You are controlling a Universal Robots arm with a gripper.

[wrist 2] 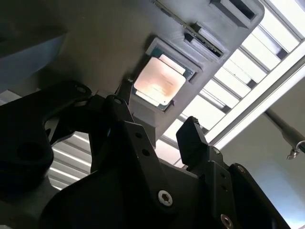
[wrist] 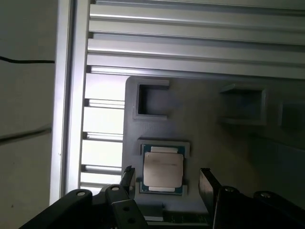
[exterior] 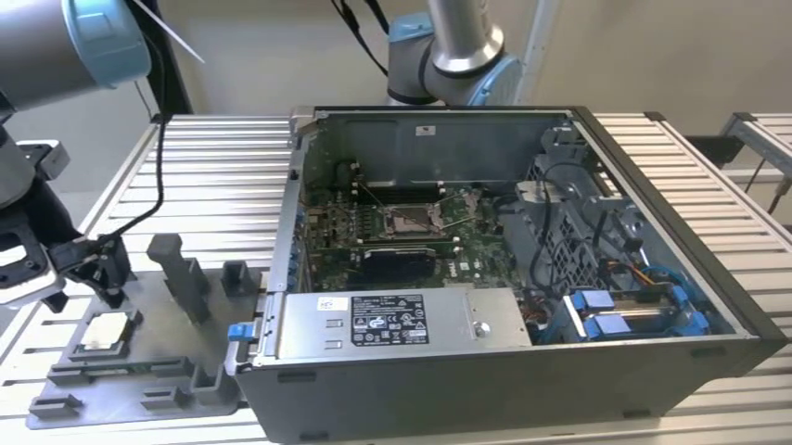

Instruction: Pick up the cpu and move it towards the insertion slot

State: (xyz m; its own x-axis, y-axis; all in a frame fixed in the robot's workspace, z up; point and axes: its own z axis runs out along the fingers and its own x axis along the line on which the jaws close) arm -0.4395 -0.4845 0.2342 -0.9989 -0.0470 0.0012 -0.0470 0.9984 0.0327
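Note:
The cpu (exterior: 106, 332) lies flat in a recess of the grey fixture (exterior: 136, 371) at the exterior view's left, its pale metal top up. My gripper (exterior: 84, 286) hangs open just above it, touching nothing. In both wrist views the cpu (wrist: 163, 170) (wrist 2: 159, 80) sits between and beyond the two black fingers (wrist: 208, 183), which stand apart on either side of it. The insertion slot (exterior: 409, 220) is the square metal-framed socket on the green motherboard inside the open computer case, well toward the exterior view's right of the gripper.
The case wall (exterior: 287, 232) stands between fixture and socket. A white-labelled metal box (exterior: 371, 320) and a black block (exterior: 396, 267) sit in front of the socket. Upright fixture posts (exterior: 180, 273) rise near the gripper. Another arm's base (exterior: 452, 56) is behind the case.

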